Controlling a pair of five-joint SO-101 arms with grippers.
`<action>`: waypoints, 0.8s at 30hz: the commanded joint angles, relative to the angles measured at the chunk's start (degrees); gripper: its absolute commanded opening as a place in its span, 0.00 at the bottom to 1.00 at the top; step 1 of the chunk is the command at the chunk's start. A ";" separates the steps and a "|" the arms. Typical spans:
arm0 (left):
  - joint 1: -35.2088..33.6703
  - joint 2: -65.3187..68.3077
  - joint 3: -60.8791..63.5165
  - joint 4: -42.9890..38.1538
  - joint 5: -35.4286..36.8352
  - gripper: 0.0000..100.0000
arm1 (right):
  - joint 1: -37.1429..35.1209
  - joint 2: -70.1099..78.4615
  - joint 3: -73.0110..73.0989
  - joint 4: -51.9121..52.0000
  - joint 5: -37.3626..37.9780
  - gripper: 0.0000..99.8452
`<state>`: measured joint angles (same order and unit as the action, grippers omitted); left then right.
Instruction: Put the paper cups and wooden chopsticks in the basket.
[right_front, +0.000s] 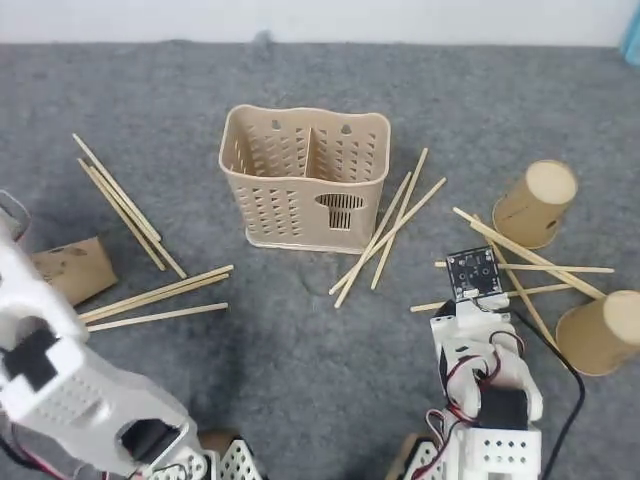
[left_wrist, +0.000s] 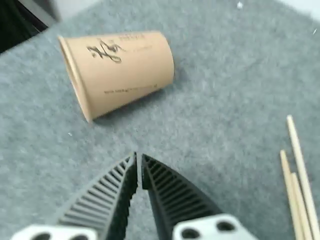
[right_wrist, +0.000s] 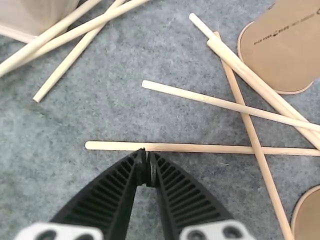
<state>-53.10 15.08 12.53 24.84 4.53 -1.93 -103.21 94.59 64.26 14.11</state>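
The left gripper (left_wrist: 139, 167) and right gripper (right_wrist: 146, 162) had jaws together, empty. The chopstick (right_wrist: 200, 148), four o'clock from the basket (right_front: 290, 200), was likely light, stiff, roll-prone: pinch mid-length.

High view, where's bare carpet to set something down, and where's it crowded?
Bare: in front of the basket, between the left chopsticks and the right arm; also behind the basket. Crowded: crossed chopsticks and two cups right of it.

Basket (right_front: 300, 212) centre; chopsticks (right_front: 390, 232) both sides; 2 cups (right_front: 536, 205) R, 1 L.

Cups (right_front: 535, 203), chopsticks (right_front: 388, 232) loose nr upright basket (right_front: 290, 205).
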 joint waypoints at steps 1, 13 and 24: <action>-3.69 -8.35 -2.33 -0.53 0.79 0.02 | 0.48 -0.75 -0.18 -0.66 0.53 0.01; -13.36 1.58 -8.66 -10.20 12.75 0.22 | 0.57 -0.75 -0.18 -0.57 0.53 0.01; -12.22 28.48 -34.42 -9.93 13.80 0.22 | 0.48 -0.75 -0.18 -0.57 0.53 0.01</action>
<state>-66.11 41.27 -14.90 16.48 17.54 -1.93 -103.21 94.59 64.26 14.11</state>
